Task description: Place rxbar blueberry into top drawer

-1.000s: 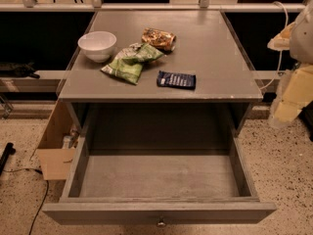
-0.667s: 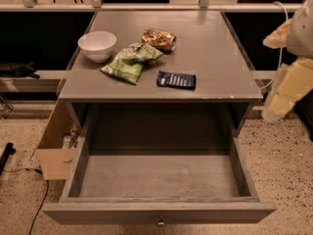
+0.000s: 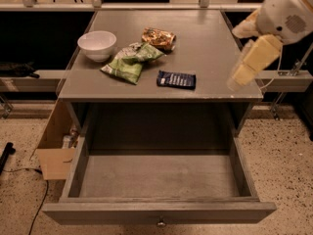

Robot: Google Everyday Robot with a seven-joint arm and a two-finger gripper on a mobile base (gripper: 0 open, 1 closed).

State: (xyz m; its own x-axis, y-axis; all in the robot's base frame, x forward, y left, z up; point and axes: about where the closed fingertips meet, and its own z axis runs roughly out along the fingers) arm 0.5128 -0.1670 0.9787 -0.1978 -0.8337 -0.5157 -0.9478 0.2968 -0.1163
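The rxbar blueberry (image 3: 176, 79), a small flat navy wrapper with white lettering, lies on the grey table (image 3: 210, 38) near its front edge, a little right of centre. The top drawer (image 3: 156, 212) is pulled fully open below the table, and its inside is bare. A small round knob (image 3: 160, 223) sits on its front. My gripper (image 3: 243, 68) hangs from the white arm at the upper right, above the table's right front corner. It is to the right of the bar, apart from it, and holds nothing that I can see.
A white bowl (image 3: 97, 45) stands at the table's left. A green chip bag lies beside it, and an orange-brown packet (image 3: 158, 37) lies behind it. An open cardboard box (image 3: 55, 153) sits on the floor left of the drawer. Railings run behind the table.
The arm has swung left and inward from beside the table. The gripper is now over the table's right front corner. The bar and drawer have not moved.
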